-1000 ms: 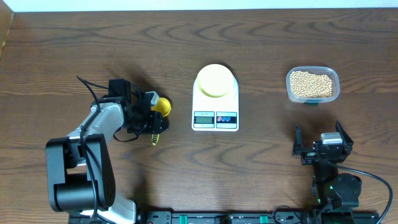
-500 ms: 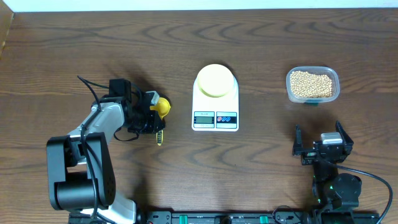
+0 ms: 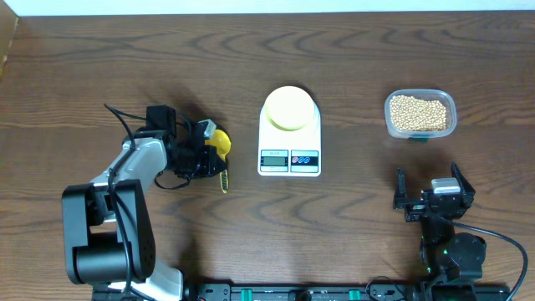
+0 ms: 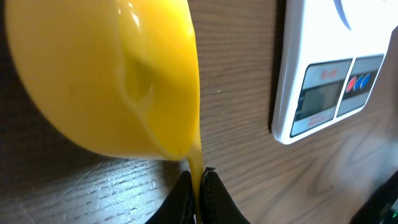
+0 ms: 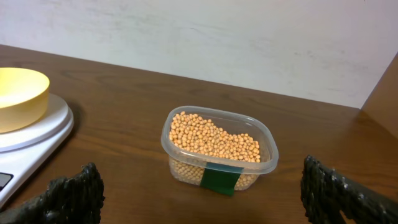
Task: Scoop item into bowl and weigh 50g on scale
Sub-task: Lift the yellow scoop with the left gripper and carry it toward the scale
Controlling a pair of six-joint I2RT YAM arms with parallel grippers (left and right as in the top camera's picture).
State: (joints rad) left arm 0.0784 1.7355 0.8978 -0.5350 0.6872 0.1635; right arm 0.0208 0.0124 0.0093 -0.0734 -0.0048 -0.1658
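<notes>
The pale yellow bowl [image 3: 289, 108] sits on the white scale [image 3: 289, 155] at the table's middle; both show in the right wrist view, the bowl [image 5: 18, 96] on the scale [image 5: 37, 134]. The beige beans [image 3: 418, 113] fill a clear tub [image 5: 219, 149] at the right. My left gripper [image 3: 209, 159] is shut on the handle of a bright yellow scoop [image 3: 219, 142], left of the scale; the scoop bowl [image 4: 106, 74] fills the left wrist view, the fingers [image 4: 199, 196] clamp its handle, and the scale [image 4: 329, 68] is to the right. My right gripper [image 3: 433, 201] is open and empty, near the front edge.
Dark wood table [image 3: 100, 67] with a white wall behind it. A green label [image 5: 222, 178] is on the tub's front. The left arm's base [image 3: 109, 242] stands at the front left.
The left gripper has turned the scoop: its handle end swung rightward toward the scale while the scoop bowl stayed near the same spot. The right arm has not moved.
</notes>
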